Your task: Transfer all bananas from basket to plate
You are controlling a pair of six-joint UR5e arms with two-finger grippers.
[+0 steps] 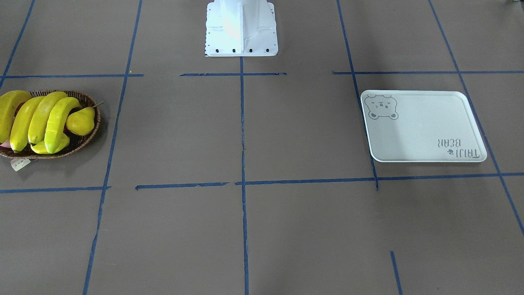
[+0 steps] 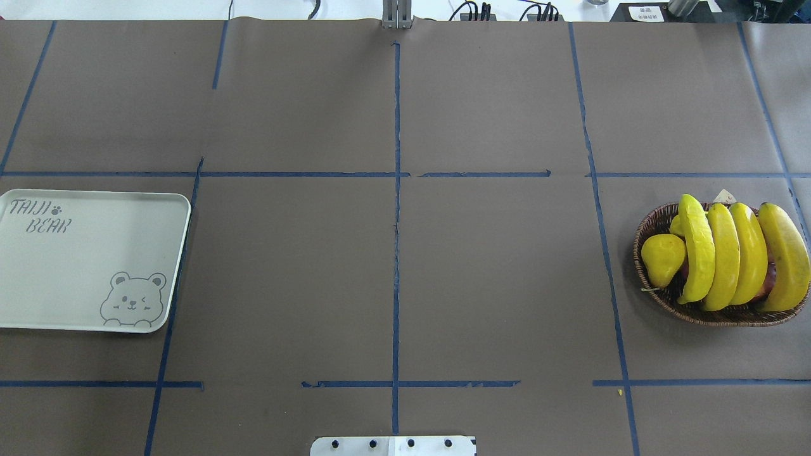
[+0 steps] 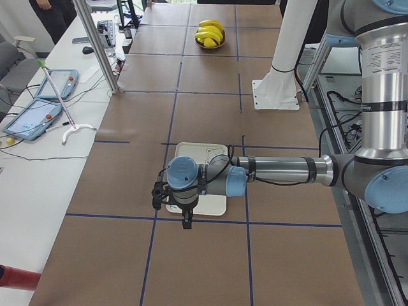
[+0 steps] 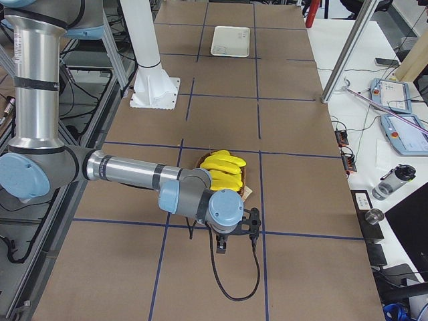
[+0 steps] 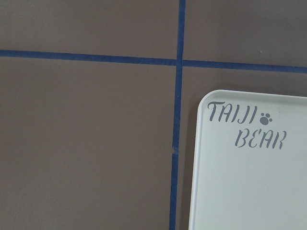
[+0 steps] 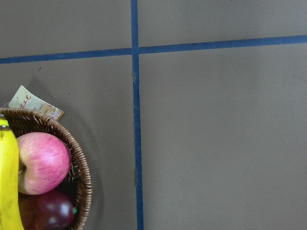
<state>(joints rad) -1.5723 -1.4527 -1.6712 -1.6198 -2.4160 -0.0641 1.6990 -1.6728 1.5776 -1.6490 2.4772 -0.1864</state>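
Exterior left: left hand, opening indiscernible

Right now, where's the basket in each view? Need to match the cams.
Exterior front-facing: basket at the left edge, mid-height.
Overhead exterior: basket at the right edge, mid-height.
Exterior left: basket at top centre, far end of the table.
Exterior right: basket near the centre.
Left wrist: not in it.
Right wrist: basket in the bottom-left corner.
Shared landmark: the pale paper tag at its rim.
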